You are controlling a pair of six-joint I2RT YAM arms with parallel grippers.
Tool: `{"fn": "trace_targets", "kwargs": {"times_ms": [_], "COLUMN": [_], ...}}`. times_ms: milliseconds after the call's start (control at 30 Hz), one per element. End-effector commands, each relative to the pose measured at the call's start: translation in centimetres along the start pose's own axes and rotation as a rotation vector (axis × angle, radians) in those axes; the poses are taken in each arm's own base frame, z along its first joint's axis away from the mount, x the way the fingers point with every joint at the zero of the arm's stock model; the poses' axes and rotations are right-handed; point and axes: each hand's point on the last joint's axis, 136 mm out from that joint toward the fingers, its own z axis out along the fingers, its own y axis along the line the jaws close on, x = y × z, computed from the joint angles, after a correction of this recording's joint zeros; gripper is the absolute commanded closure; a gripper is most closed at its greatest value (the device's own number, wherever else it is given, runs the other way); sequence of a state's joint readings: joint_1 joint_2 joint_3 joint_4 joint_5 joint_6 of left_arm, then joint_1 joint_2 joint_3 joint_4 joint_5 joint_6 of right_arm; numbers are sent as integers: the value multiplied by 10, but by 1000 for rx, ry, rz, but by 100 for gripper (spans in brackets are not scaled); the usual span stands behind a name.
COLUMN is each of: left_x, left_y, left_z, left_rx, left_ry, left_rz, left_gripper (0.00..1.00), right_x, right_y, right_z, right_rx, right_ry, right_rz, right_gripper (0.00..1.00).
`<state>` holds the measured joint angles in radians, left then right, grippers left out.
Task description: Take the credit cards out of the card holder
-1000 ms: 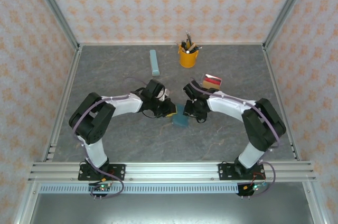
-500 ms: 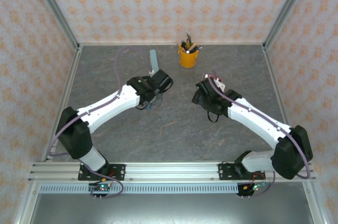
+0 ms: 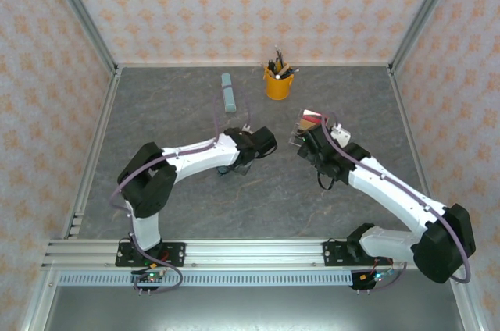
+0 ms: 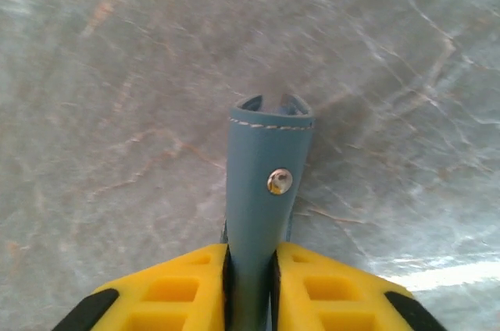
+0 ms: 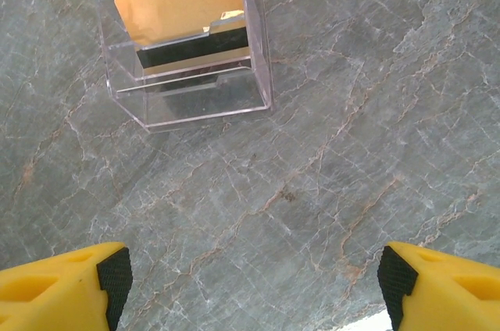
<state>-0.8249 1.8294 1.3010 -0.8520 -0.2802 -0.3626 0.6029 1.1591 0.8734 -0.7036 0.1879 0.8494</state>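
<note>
One teal card holder (image 4: 264, 163) — seemingly pinched — sits in left claw (image 4: 250, 251).

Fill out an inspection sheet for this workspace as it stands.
Surface: grey marbled table, bare between the arms.
Job's things: blue card holder folded, snap showing; red, tan and dark cards standing in a clear stand.
Clutter: yellow pen cup; pale blue-grey bar.
Grippers: left gripper shut on the card holder; right gripper open over the table, near the stand.
Cables: purple cable loops above the left arm; no snag seen.
Surroundings: patterned walls, metal frame.
</note>
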Motion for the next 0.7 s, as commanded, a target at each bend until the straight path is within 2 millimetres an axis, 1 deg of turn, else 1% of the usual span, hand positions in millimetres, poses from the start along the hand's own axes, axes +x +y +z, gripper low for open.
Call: {"fn": "trace_targets", "kwargs": {"times_ms": [0, 33, 67, 100, 133, 233, 367, 433, 500, 600, 667], "left_x": [-9, -9, -9, -11, -11, -12, 0, 12, 27, 47, 58], "left_y": [-12, -14, -12, -9, -5, 19, 67, 92, 115, 137, 146], "left_z": [-24, -30, -36, -42, -46, -53, -46, -39, -32, -22, -17], "left_rx": [153, 181, 205, 233, 252, 310, 318, 273, 223, 182, 172], "left_ry": [-67, -73, -82, -93, -102, -124, -139, -138, -131, -122, -114], "left_rz": [-90, -99, -115, -138, -163, -293, -502, -611, -698, -803, -861], "left_gripper": [48, 43, 36, 30, 27, 19, 8, 3, 0, 0, 0], "right_x": [-4, -3, -3, 0, 3, 15, 36, 49, 64, 85, 97], "right_y": [-4, 0, 7, 13, 19, 45, 83, 105, 129, 160, 176], "right_z": [1, 2, 1, 4, 6, 14, 28, 35, 44, 58, 66], "right_rx": [23, 12, -13, -25, -39, -115, -144, -146, -142, -122, -111], "right_ry": [-18, -9, 0, 22, 40, 119, 189, 209, 235, 272, 292], "right_rz": [-18, -30, -48, -73, -98, -169, -292, -361, -425, -513, -558], "right_gripper": [16, 17, 17, 17, 18, 19, 20, 20, 19, 19, 19]}}
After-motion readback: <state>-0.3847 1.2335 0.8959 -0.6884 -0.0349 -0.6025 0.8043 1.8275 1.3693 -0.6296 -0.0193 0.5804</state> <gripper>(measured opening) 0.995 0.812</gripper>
